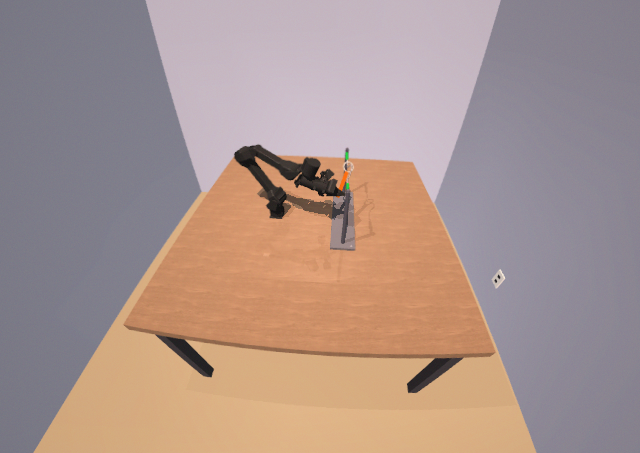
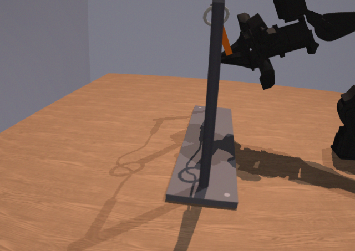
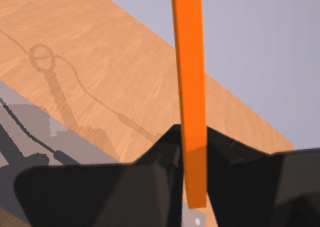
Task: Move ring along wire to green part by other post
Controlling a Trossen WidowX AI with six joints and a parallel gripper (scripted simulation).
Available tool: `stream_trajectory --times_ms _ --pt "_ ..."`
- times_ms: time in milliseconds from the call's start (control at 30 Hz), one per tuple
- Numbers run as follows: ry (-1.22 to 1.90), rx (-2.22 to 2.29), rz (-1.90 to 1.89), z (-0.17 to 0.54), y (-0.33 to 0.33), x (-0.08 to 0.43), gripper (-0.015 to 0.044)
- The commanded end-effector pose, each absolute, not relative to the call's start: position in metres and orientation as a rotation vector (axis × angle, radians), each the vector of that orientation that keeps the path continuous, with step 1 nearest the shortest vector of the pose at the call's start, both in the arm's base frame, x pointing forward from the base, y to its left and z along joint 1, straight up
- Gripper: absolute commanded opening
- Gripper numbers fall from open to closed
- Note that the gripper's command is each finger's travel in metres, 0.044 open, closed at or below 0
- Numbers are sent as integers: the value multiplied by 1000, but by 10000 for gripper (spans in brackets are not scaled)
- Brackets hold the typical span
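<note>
The arm reached out well above the table (image 2: pixel 71 145), elbow bent, its gripper (image 3: pixel 192 152) clenched on the lower end of the orange handle (image 3: pixel 191 77). The ring (image 2: pixel 207 15) sat high beside the near post (image 2: pixel 213 99).

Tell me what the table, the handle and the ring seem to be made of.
Table: looks like wood with a smooth matte finish; brown grain lines run across it.
Handle: probably plastic or painted; flat, even orange, no grain or gloss. The gripper is shut on it.
Ring: perhaps metal; thin, pale grey, slightly light along the rim. The look leaves it open.
</note>
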State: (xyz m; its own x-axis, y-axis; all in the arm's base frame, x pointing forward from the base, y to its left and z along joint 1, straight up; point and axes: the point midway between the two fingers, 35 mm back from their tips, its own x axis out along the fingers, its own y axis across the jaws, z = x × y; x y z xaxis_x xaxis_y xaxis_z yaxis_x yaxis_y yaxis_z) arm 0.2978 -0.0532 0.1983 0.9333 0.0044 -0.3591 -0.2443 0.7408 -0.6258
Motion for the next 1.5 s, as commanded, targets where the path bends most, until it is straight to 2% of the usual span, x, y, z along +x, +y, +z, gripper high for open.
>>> stream_trajectory --times_ms 0,1100,1467 --pt "350 -638 119 189 -42 293 -150" --pt "363 121 -46 164 72 283 -150" --pt "360 132 -72 168 86 283 -150"
